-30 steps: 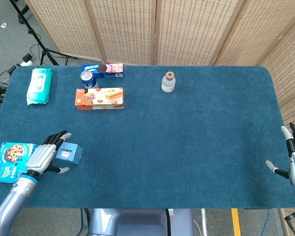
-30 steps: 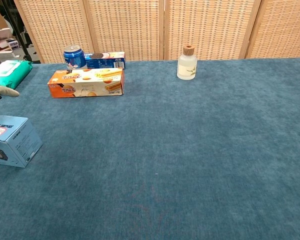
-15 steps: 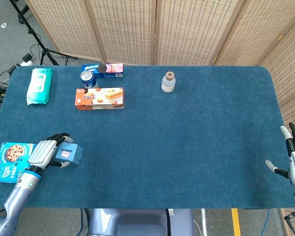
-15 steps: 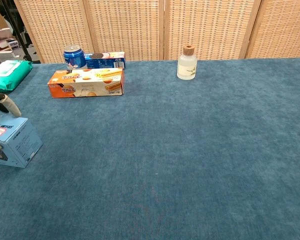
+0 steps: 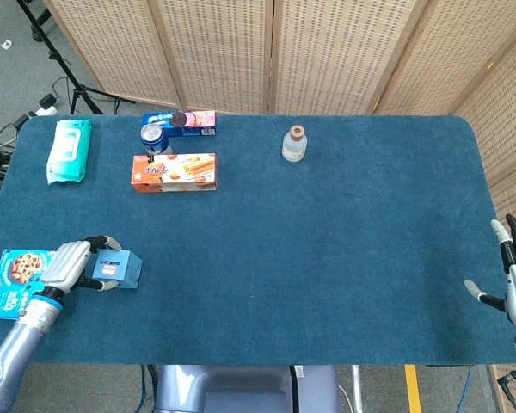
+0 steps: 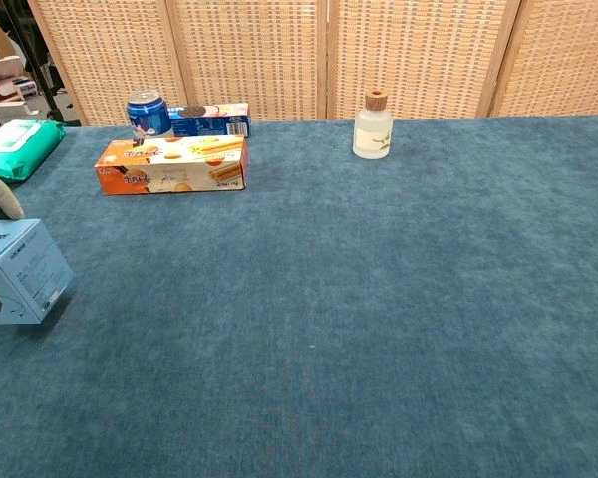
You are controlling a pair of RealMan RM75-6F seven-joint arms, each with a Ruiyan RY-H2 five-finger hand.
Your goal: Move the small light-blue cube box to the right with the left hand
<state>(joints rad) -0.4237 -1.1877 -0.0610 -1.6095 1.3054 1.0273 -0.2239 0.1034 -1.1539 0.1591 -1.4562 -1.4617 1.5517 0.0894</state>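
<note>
1. The small light-blue cardboard cube box (image 5: 118, 269) sits near the front left corner of the blue felt-covered table (image 5: 327, 241), just to the right of a flat blue cookie packet (image 5: 15, 281) lying at the left edge.
2. The left hand (image 5: 69, 266) is wrapped around the box from its left side: fingers (image 5: 93, 245) curl over the far face and the thumb comes in at the near face, so it looks like a grip rather than a mere touch. In the chest view only one fingertip (image 6: 0, 191) shows above the box's top (the rest is cut off by the picture's edge).
3. The right hand (image 5: 514, 277) hangs at the right edge near the front corner, fingers spread, holding nothing.
4. The box looks light and stiff, probably thin card, so a hard squeeze might dent it. Opposite flat faces are the sensible hold; the felt should grip its base, so I would lift it slightly rather than drag it.
5. To its right the table is open; the orange biscuit carton (image 5: 173, 171) and the small clear bottle with a cork-coloured cap (image 5: 295, 143) stand well apart, nearer the back edge.
</note>
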